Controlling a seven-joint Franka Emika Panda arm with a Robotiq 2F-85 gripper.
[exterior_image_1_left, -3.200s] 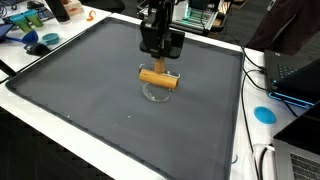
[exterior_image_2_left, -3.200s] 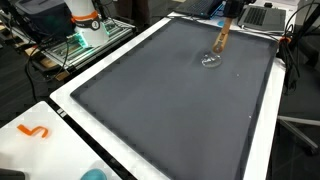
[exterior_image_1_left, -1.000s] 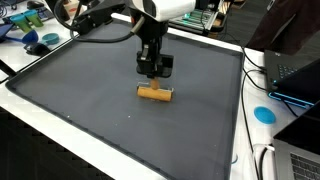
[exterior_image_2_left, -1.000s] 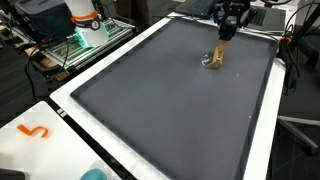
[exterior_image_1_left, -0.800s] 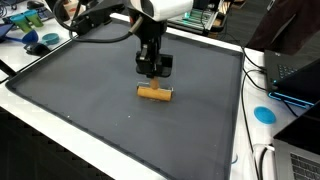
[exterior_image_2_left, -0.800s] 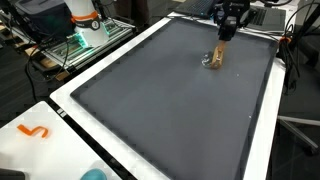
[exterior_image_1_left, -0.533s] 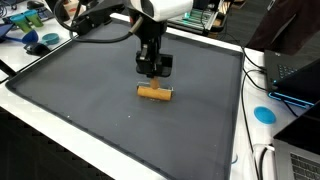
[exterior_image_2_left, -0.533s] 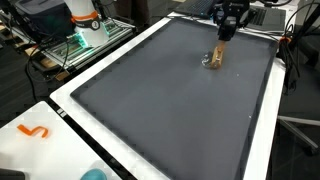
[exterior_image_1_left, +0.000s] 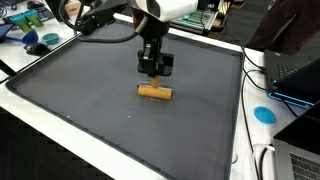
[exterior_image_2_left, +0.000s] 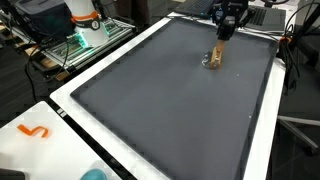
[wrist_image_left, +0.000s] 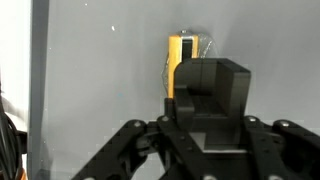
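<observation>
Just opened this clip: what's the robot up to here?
The robot's gripper holds a small wooden-handled tool. The tool is held upright over the dark mat, toward its far half, and the wrist view shows some thin wire or metal at one end of the tool. The gripper has the tool's handle between its fingers. A clear, flattened blob lies on the mat under the tool.

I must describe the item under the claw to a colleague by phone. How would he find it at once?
Find the large dark grey mat. Held upright in the black claw is a short wooden handle with a wooden roller at its end, the only light-brown thing over the mat.
</observation>
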